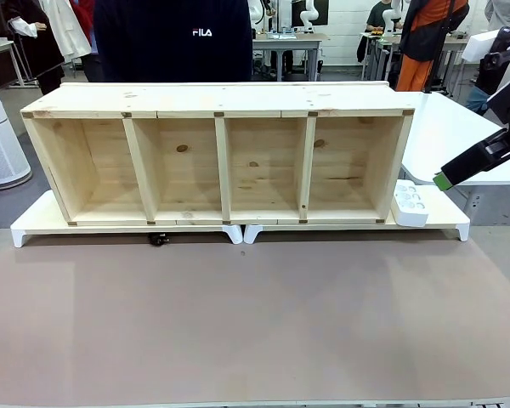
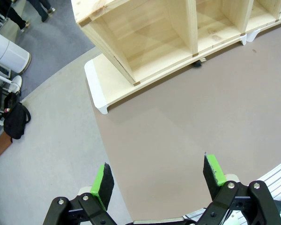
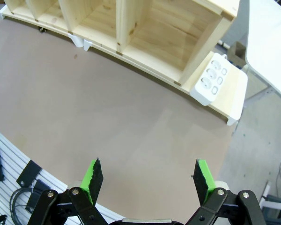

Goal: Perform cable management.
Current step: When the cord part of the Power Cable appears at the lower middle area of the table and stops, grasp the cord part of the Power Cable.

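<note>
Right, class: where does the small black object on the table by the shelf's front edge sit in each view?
Front view: small black object left of centre, below the front edge of the shelf.
Left wrist view: object upper right, by the shelf's edge.
Right wrist view: object top left, by the shelf's edge.
Shared landmark: the two white feet meeting mid-shelf.

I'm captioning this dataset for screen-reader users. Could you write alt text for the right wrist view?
The right tool, jaws open with green pads, hangs over a brown tabletop. Beyond it stands a wooden shelf unit with open compartments facing the camera, and a white power strip lies beside the shelf's end on a wooden base.
</note>
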Motion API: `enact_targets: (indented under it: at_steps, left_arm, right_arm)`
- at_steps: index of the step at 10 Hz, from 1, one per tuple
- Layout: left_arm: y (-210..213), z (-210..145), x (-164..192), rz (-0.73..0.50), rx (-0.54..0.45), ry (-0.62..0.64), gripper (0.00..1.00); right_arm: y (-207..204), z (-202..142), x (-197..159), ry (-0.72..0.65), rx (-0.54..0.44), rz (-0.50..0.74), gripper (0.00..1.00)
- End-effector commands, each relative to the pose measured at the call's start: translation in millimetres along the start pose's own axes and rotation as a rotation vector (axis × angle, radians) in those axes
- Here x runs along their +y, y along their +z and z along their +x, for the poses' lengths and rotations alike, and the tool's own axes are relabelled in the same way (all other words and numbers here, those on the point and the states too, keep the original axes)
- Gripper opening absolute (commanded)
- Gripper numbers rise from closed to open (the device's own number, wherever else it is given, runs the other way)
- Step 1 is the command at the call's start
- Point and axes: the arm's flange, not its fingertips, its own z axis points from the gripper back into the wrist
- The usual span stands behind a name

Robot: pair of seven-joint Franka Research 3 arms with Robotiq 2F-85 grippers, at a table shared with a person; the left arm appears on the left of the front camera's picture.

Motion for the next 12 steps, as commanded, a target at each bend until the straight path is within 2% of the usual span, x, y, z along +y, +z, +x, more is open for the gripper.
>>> enact_targets:
  at_steps: [1, 12]
  left_arm:
    - [0.0, 0.0, 0.0, 0.000, 0.000, 0.000, 1.00]
    - [0.0, 0.0, 0.0, 0.000, 0.000, 0.000, 1.00]
  right_arm:
    - [0.3, -0.1, 0.4, 0.005, -0.001, 0.002, 1.00]
    - [0.3, -0.1, 0.4, 0.005, -0.001, 0.002, 1.00]
